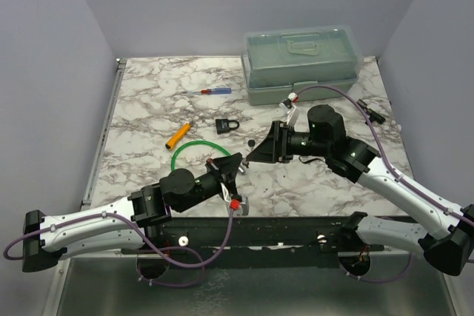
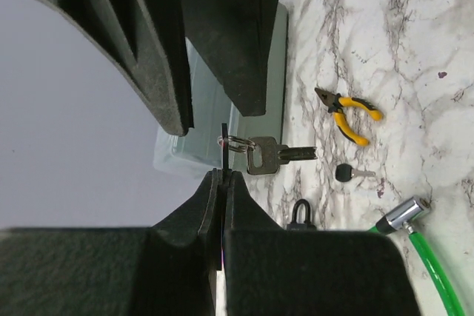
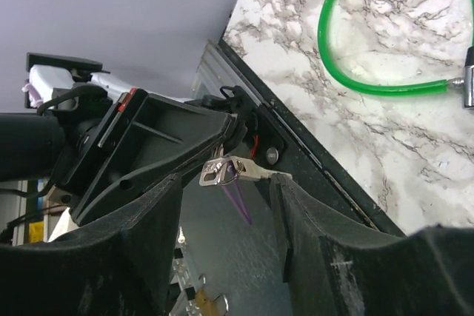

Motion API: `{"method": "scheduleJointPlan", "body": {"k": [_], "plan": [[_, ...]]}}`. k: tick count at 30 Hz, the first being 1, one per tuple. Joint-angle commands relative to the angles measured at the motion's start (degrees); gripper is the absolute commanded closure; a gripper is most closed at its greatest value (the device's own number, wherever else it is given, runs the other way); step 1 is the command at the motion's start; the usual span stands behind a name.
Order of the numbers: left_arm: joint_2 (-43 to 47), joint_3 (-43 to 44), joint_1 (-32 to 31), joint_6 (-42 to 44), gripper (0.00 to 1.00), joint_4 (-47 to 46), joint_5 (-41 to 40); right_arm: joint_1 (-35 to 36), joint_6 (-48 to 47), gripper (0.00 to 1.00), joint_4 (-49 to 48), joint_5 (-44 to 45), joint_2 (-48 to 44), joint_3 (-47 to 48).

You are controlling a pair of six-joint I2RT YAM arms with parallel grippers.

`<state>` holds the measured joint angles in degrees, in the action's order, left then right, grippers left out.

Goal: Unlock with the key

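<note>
Silver key (image 2: 263,155) dangles from the ring (image 2: 238,142) pinched in the closed jaws of my left gripper (image 2: 222,179), hanging between the spread jaws of my right gripper (image 3: 228,183), so I fear the loose blade may pivot aside and slip when those close.

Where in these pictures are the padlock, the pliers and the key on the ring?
padlock (image 1: 227,126), top view, on its body.
pliers (image 2: 348,127), left wrist view, on a yellow handle.
key on the ring (image 2: 266,159), left wrist view, on its head.
</note>
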<state>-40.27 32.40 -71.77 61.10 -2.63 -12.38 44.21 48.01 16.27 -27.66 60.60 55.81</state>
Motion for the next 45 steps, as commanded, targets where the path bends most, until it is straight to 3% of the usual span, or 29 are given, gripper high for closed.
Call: {"method": "scheduleJointPlan", "body": {"k": [1, 14, 26, 32, 40, 45], "plan": [[1.85, -2.02, -0.37, 7.80, 1.00, -3.02, 5.55, 0.32, 0.42, 0.44, -1.25, -3.81, 0.22, 2.98], [2.56, -4.40, -0.33, 13.70, 1.00, -6.22, 8.42, 0.30, 3.19, 0.52, -5.96, -8.08, 0.69, -0.12], [3.13, -5.16, -0.36, 14.08, 1.00, -6.57, 9.21, 0.35, 2.30, 0.53, -5.69, -7.21, 2.05, -1.65], [3.72, -5.67, -0.35, 13.96, 1.00, -6.77, 10.33, 0.32, 0.73, 0.49, -6.40, -5.85, 3.64, -1.46], [4.21, -6.25, -0.33, 14.45, 1.00, -6.77, 9.42, 0.34, 1.50, 0.67, -8.51, -10.06, 4.31, -1.80], [4.12, -6.64, -0.38, 14.96, 1.00, -6.69, 7.74, 0.31, 3.85, 0.70, -10.87, -13.52, 3.39, -3.20]]}}
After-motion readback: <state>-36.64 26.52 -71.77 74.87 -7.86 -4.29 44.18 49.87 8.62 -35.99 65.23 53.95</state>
